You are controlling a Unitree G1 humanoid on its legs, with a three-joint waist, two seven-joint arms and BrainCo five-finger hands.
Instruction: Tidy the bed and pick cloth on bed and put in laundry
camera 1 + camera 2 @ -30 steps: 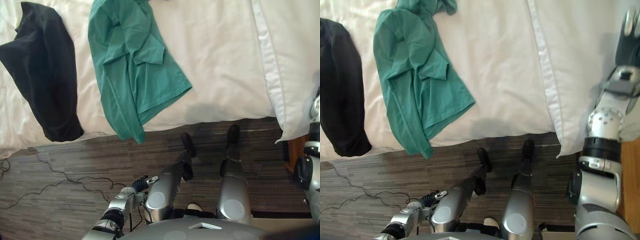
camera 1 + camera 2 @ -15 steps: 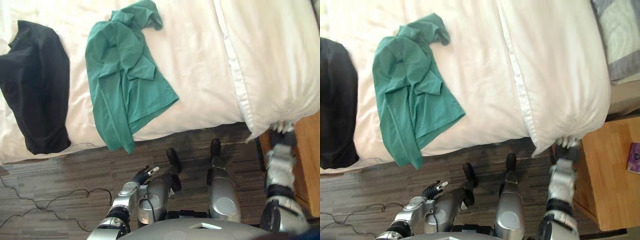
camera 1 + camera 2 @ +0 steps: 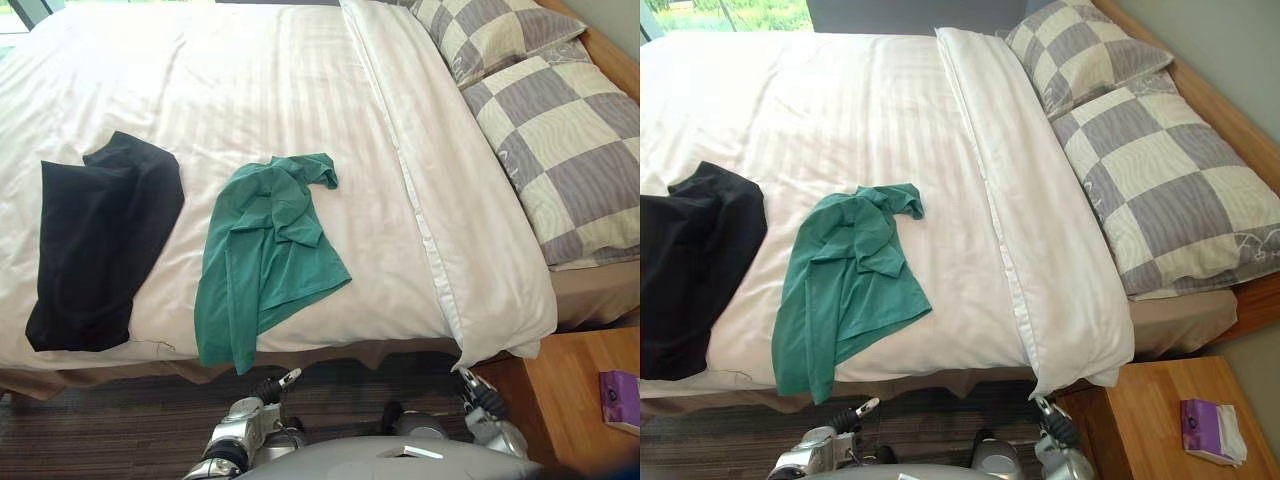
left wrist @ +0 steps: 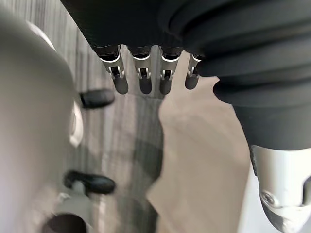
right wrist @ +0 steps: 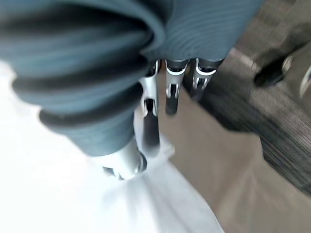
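Green cloth (image 3: 845, 285): we see it crumpled on the white duvet (image 3: 860, 120), its lower end over the bed's near edge.
Black cloth (image 3: 690, 270): left of the green one, not touching it.
Pillows (image 3: 1160, 190): we note two, checked.
Nightstand (image 3: 1145, 415): wooden, bearing a purple packet (image 3: 1202, 428).

The bed (image 3: 1185, 322) is lying under a white duvet (image 3: 250, 90) that is spreading smoothly across it, with two grey-and-cream checked pillows (image 3: 560, 160) resting side by side at its head, just past the duvet's folded-back band. A crumpled green shirt (image 3: 265, 255) is lying on the duvet with its lower end hanging over the near edge, and a black garment (image 3: 100, 240) is lying apart from it on the robot's left. Beside the bed's head, a wooden nightstand (image 3: 1150, 420) is carrying a purple packet (image 3: 1205, 430).
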